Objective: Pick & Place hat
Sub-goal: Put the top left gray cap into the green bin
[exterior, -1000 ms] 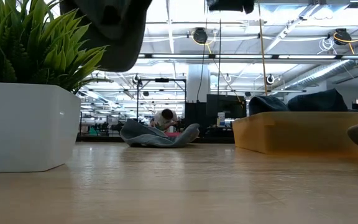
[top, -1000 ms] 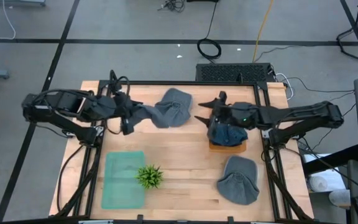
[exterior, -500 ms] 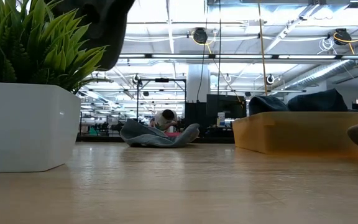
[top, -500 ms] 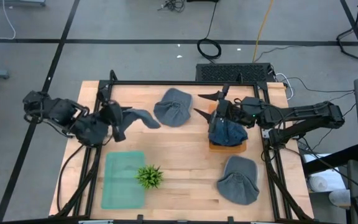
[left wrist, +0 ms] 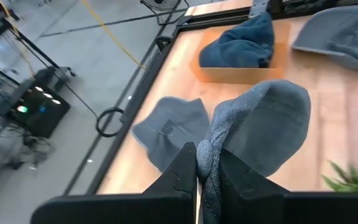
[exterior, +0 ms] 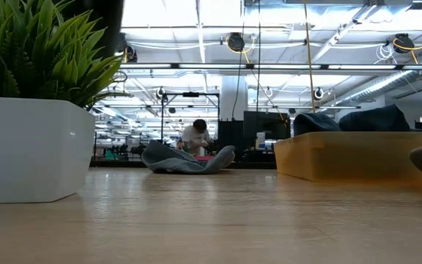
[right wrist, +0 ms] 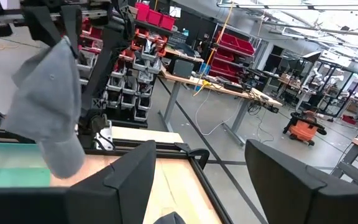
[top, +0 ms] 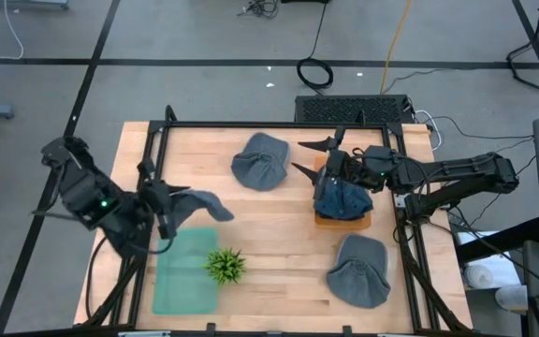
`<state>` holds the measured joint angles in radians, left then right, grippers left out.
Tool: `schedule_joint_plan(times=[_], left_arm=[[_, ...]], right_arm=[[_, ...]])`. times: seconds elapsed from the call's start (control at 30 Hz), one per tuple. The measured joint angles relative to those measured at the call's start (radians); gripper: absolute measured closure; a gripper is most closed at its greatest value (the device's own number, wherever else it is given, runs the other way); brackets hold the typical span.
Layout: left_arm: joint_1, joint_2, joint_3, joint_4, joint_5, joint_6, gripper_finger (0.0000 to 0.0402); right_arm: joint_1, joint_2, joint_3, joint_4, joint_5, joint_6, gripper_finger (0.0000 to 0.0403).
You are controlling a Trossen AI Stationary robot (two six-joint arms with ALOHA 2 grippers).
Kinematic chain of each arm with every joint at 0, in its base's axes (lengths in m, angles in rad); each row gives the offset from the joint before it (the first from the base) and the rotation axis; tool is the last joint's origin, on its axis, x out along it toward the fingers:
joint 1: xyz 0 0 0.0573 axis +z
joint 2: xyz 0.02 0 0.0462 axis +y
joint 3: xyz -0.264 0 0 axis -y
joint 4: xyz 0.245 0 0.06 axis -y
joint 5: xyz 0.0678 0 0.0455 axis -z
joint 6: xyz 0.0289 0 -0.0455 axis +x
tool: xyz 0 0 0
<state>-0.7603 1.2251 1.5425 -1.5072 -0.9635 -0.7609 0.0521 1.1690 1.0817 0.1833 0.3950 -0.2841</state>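
Observation:
My left gripper (top: 162, 212) is shut on a grey hat (top: 204, 204) and carries it in the air above the far edge of the green tray (top: 183, 276). In the left wrist view the hat (left wrist: 269, 118) spreads out beyond the fingers. My right gripper (top: 299, 156) is open and hovers over the far-left corner of the orange box (top: 342, 219), which holds a dark blue hat (top: 342, 200). A second grey hat (top: 260, 161) lies flat near the table's far edge, and a third (top: 358, 271) lies near the right front corner. My left gripper pinches a bunched fold at the grey hat's edge (left wrist: 211, 144) between its two fingers. The fingers slant downward, pointing toward the table's right. The hat is lifted clear of the table and sticks out past the fingertips toward the right.
A small plant in a white pot (top: 225, 266) stands at the tray's right edge, close to the carried hat. The black frame rails (top: 251, 124) run along the table's far side. Bare wood (top: 269, 234) lies between tray and box. A person (exterior: 196, 136) shows far behind the table.
My left gripper has swung from beside the far grey hat toward the table's near-left, ending over the tray's far edge. The held hat came away from the far hat and travelled with it, lifted clear. The far hat stayed put.

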Motion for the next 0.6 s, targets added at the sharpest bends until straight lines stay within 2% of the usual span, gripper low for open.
schedule_joint_plan(times=[0.13, 0.3, 0.6], left_arm=[[-0.098, 0.0, -0.003, -0.067, -0.006, -0.167, 0.038], [-0.201, -0.001, -0.05, -0.062, -0.007, -0.282, 0.038], [-0.314, 0.0, -0.157, -0.064, 0.019, -0.464, 0.038]], right_arm=[[0.0, 0.0, 0.0, 0.012, 0.0, 0.001, 0.0165], [0.0, -0.001, 0.0, 0.036, 0.0, 0.002, 0.0165], [-0.001, 0.0, 0.0, 0.035, 0.0, 0.002, 0.0165]])
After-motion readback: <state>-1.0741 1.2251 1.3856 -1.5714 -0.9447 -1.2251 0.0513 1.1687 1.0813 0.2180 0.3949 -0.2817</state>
